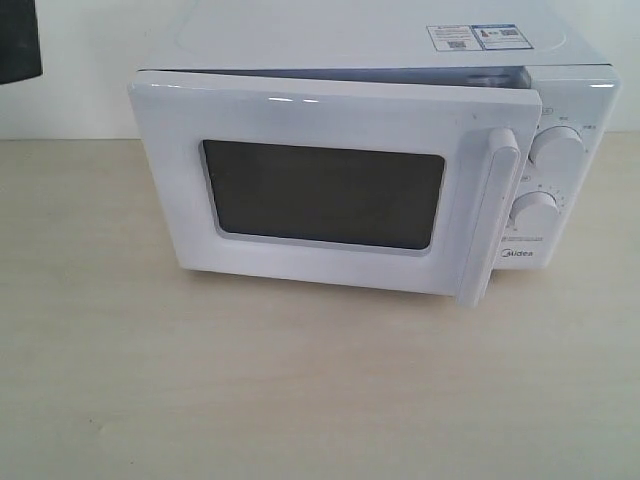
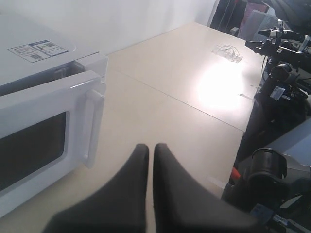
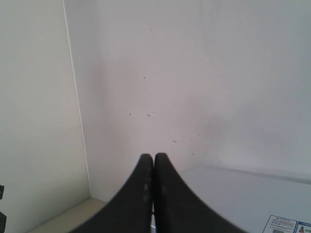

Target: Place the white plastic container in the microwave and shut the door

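microwave [image 1: 350, 40] on table [image 1: 300, 400] | door [image 1: 300, 115] slightly ajar, window dark | left gripper [image 2: 151, 147] clenched, empty, over table near handle [image 2: 93, 126] | right gripper [image 3: 153, 156] clenched, empty, facing wall

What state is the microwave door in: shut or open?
Slightly open: the door stands off the microwave on its handle side, gap along its top.
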Robot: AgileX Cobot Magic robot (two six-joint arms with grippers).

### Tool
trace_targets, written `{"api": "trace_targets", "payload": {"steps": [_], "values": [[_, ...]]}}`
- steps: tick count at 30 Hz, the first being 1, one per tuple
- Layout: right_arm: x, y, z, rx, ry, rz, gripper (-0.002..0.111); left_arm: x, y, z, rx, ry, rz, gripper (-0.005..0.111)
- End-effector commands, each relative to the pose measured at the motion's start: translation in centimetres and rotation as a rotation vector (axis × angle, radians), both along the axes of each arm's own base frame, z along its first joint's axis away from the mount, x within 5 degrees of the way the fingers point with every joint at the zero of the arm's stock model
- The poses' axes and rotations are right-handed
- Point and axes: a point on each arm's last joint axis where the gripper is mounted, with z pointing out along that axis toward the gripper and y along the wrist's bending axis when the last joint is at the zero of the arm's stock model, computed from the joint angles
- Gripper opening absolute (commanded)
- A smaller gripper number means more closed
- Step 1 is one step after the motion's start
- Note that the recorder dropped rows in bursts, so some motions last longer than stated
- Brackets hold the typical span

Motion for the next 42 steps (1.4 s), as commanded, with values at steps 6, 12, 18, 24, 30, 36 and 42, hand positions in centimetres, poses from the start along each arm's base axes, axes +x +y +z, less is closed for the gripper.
{"api": "trace_targets", "payload": {"steps": [6,12,18,24,30,36,42], "values": [[0.1,0.1,0.0,0.005,0.012,0.009,0.000,-0.2,0.0,0.1,-0.007,0.001,-0.001,0.004],[0.2,-0.4,0.2,-0.190,-0.160,-0.129,0.000,-0.2,0.0,0.1,-0.007,0.001,-0.001,0.004],[0.8,-1.6,0.7,-0.291,-0.259,-0.326,0.000,-0.2,0.0,0.1,-0.007,0.001,-0.001,0.004],[1.3,-4.3,1.4,-0.186,-0.247,-0.617,0.000,-0.2,0.0,0.1,-0.006,0.000,-0.001,0.004],[1.0,-6.6,1.7,-0.123,-0.240,-0.880,0.000,-0.2,0.0,0.1,-0.006,0.000,-0.001,0.004],[0.9,-7.9,1.3,-0.171,-0.178,-1.037,0.000,-0.2,0.0,0.1,-0.006,0.000,-0.001,0.004],[1.7,-7.9,-1.7,-0.289,0.151,-0.984,0.000,-0.2,0.0,0.1,-0.006,0.000,-0.001,0.004]]}}
